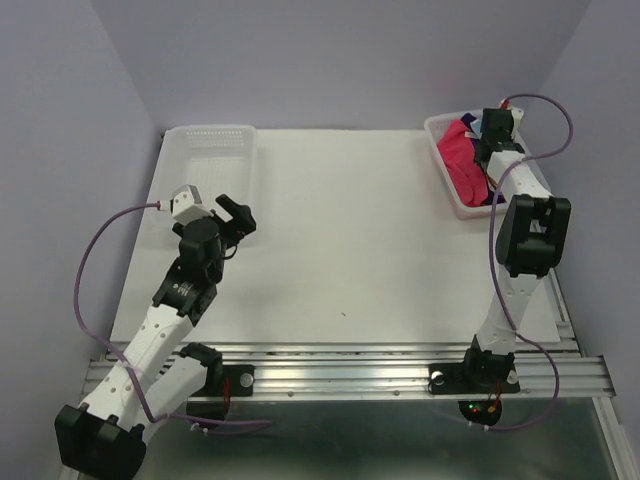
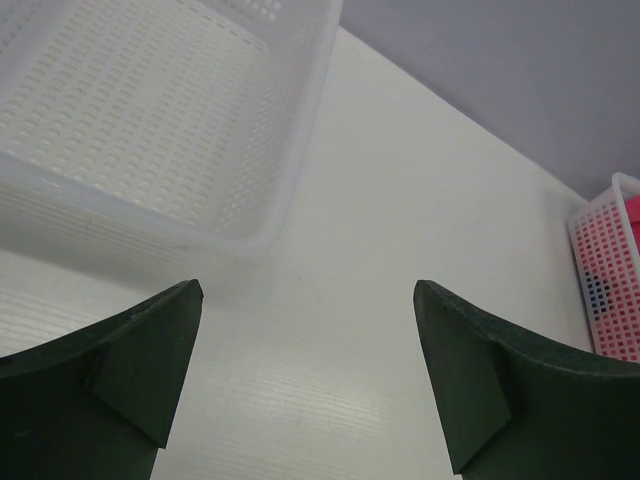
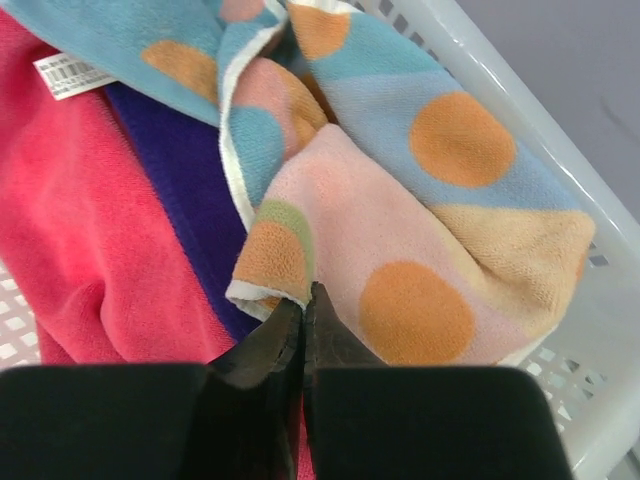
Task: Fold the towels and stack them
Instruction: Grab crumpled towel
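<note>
Right gripper [image 3: 303, 300] pinching the dotted towel [image 3: 400, 230] hem in the right basket [image 1: 440, 168].
Hot pink towel [image 1: 462, 152] lies lengthwise along the basket; left gripper [image 2: 308, 288] spread wide.

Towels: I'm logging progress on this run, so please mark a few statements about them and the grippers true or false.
1. The pink towel lies beside the purple towel. True.
2. A towel lies on the table. False: those visible are in the right basket.
3. The left gripper is open. True.
4. The right gripper is open. False: it is shut on a corner of the dotted towel.
</note>
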Controlling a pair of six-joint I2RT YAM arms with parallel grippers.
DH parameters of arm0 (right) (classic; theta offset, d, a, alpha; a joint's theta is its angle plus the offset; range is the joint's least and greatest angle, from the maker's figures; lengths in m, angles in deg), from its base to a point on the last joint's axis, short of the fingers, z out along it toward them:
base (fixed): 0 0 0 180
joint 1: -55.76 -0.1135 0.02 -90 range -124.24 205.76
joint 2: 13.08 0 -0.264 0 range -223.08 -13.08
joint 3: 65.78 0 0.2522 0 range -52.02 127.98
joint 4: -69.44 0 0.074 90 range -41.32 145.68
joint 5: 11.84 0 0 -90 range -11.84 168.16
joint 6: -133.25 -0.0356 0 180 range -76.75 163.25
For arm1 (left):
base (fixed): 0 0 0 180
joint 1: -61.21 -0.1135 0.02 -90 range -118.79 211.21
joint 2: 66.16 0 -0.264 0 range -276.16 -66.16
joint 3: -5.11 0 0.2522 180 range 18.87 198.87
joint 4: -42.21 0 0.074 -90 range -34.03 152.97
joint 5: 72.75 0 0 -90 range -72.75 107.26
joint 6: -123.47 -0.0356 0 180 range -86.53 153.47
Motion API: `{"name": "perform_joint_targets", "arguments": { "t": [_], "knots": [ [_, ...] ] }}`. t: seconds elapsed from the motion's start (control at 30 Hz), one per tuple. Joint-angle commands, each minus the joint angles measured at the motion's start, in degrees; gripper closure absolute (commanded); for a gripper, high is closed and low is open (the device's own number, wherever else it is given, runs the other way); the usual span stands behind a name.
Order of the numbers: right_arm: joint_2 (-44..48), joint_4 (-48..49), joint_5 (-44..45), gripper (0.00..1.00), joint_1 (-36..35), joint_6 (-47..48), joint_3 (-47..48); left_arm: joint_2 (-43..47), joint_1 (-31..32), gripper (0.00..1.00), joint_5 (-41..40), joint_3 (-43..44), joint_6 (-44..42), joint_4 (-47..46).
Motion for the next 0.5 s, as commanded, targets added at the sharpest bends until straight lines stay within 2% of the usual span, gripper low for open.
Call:
{"name": "perform_joint_targets", "arguments": {
  "t": [0.0, 0.13, 0.3, 0.37, 0.43, 0.47],
  "knots": [
    [3.4, 5.5, -2.8, 1.0, 0.5, 2.1, 1.2, 0.1, -0.1, 0.01, 0.2, 1.0, -1.0, -2.5],
    [9.5, 5.9, -2.7, 0.99, 0.5, 2.2, -0.1, 1.1, 0.0, 0.01, 0.7, 0.9, -1.0, -2.5],
    [24.3, 7.9, -12.2, 0.99, 0.2, 0.4, -3.8, 2.9, -0.1, 0.01, 1.9, 0.7, -0.3, -2.6],
    [27.6, 7.0, -14.6, 0.99, -0.7, 0.1, -3.6, 3.8, -0.1, 0.01, 2.7, 0.5, -0.1, -2.5],
    [30.7, 3.8, -15.1, 0.99, -4.4, 1.1, -0.7, 4.6, -0.1, 0.01, 3.3, 0.2, 0.4, -2.5],
    [31.4, 1.1, -14.7, 0.99, -8.6, 2.9, 2.5, 4.9, -0.1, 0.01, 3.6, 0.0, 0.6, -2.5]
  ]
}}
